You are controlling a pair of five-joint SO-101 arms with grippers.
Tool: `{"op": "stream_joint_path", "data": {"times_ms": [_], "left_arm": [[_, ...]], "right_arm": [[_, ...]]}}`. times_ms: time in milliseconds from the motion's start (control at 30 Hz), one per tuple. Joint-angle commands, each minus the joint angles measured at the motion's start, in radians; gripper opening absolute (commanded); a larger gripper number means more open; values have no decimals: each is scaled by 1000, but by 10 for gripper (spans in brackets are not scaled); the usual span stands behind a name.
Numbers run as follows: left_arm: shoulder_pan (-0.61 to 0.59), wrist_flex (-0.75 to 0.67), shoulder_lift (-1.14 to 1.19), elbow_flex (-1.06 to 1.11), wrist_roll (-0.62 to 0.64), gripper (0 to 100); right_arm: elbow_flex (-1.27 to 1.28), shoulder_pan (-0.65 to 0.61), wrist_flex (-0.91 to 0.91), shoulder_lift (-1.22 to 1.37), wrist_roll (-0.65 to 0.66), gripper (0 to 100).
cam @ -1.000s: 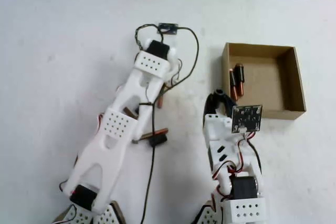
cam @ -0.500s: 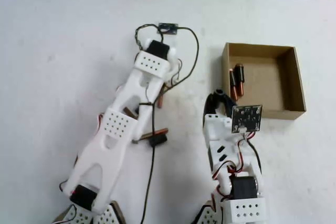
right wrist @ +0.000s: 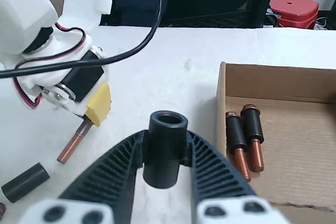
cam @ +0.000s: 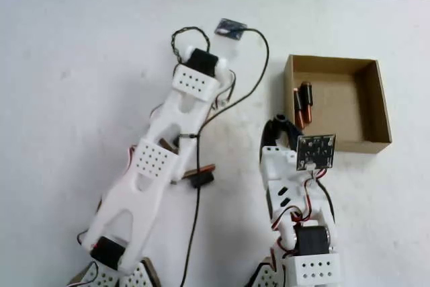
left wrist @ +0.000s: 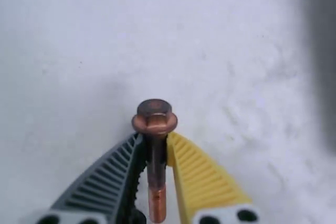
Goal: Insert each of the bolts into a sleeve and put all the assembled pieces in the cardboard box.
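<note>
My left gripper (left wrist: 154, 136) is shut on a copper bolt (left wrist: 154, 119), which is clamped by its shank between the grey and yellow fingers with its head past the tips. The right wrist view shows that bolt (right wrist: 73, 142) slanting down toward the table under the left arm's yellow finger (right wrist: 98, 103). My right gripper (right wrist: 166, 139) is shut on an upright black sleeve (right wrist: 166, 156) with its bore facing up, just left of the cardboard box (cam: 377, 99). Two assembled pieces (cam: 302, 105) lie in the box's left side.
A loose black sleeve (cam: 202, 180) and a copper bolt (cam: 196, 171) lie on the white table beside the left arm (cam: 161, 152). The left arm's black cable (cam: 254, 78) loops toward the box. Open table lies to the far left and beyond the box.
The left arm's wrist has turned and shifted. Its camera board swung up and to the right, and the bolt that showed below the wrist is now hidden under it. The right arm is still.
</note>
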Motion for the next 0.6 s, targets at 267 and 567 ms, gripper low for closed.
{"op": "stream_joint_path", "data": {"times_ms": [267, 567], "left_arm": [[13, 11, -185, -49, -97, 23], [2, 14, -355, -48, -190, 22]], "right_arm": [[9, -28, -1, -12, -6, 17], [9, -35, -1, -12, -8, 17]]}}
